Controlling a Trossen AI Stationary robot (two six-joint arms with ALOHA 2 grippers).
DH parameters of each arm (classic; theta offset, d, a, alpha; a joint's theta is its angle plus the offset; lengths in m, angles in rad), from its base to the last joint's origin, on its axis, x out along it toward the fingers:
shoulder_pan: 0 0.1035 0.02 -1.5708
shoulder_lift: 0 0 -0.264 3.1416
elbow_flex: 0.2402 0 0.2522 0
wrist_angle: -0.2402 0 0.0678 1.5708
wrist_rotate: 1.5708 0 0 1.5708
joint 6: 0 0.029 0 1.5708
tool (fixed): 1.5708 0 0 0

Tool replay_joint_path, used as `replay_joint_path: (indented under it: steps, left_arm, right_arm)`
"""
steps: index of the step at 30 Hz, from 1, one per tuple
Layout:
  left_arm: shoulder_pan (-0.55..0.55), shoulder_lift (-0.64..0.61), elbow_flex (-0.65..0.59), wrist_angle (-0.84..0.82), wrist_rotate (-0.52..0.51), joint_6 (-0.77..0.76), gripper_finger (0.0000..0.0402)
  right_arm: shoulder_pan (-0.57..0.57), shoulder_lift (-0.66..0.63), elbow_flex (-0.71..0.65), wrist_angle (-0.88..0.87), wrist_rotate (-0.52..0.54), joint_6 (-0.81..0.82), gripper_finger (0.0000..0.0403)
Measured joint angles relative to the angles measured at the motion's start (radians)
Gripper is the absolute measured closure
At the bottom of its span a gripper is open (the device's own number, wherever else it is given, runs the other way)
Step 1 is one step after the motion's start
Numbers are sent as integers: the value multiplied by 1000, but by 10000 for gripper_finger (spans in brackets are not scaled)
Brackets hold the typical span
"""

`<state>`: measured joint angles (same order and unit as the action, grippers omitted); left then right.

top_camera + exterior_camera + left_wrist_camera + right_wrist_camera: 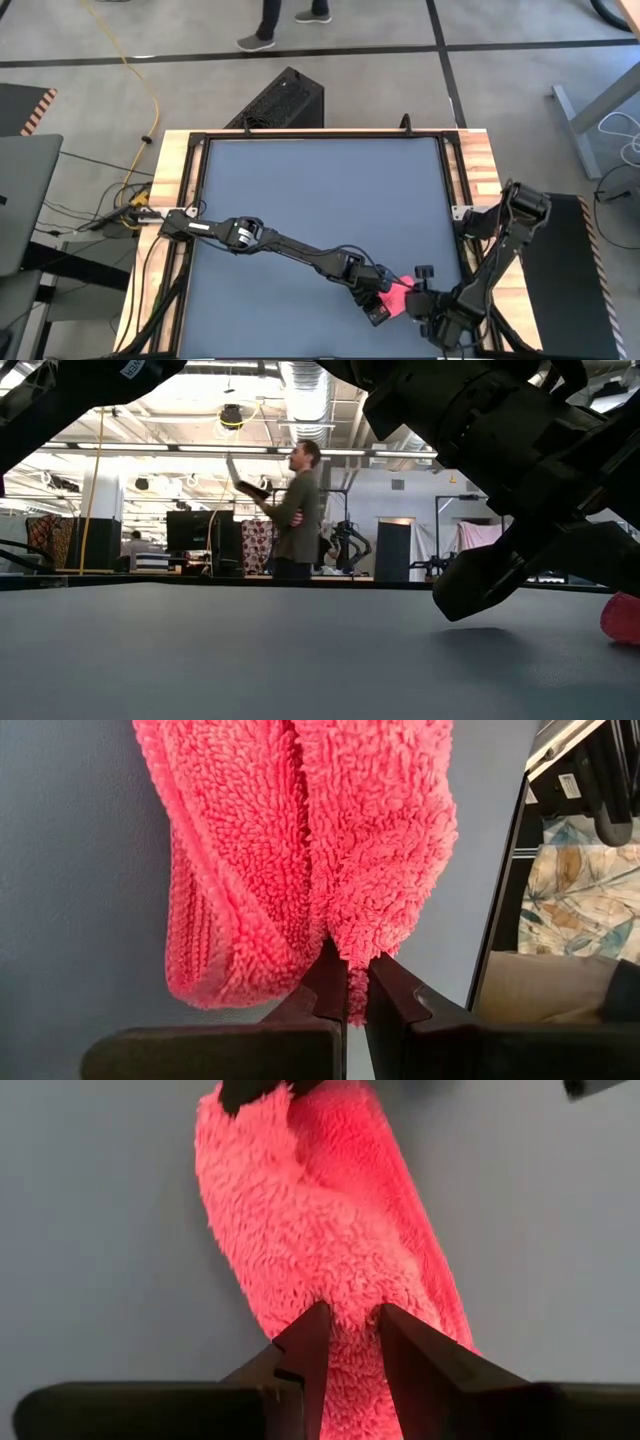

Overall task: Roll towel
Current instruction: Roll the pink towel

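Both end effectors are met at the near right corner of the dark grey surface. A fold of the pink towel is pinched by the closed left end effector, while its other end is between the part-open fingers of the right end effector.

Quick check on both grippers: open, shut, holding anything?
Left gripper: shut on the towel, pinching its edge.
Right gripper: part open around the towel's other end.
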<state>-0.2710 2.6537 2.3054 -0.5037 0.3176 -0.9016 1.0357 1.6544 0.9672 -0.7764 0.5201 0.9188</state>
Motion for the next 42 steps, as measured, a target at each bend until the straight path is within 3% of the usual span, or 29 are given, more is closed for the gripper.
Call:
replay_joint_path:
  steps: [11, 27, 31, 38, 42]
  left_arm:
    - [0, 0, 0, 0, -19, -1, 401]
    - [-1, -2, 1, -34, -35, -2, 401]
    - [1, -2, 1, -35, -34, -1, 401]
    - [3, -2, 1, -36, -34, -1, 401]
    - [3, -2, 1, -36, -34, -2, 401]
  right_arm:
    - [-41, -57, 2, 31, -72, -53, 284]
    - [28, -19, 3, 135, -120, -32, 279]
    - [13, -14, 3, 158, -166, -34, 248]
    - [8, -12, 3, 151, -179, -71, 150]
    - [-5, -12, 3, 122, -167, -88, 125]
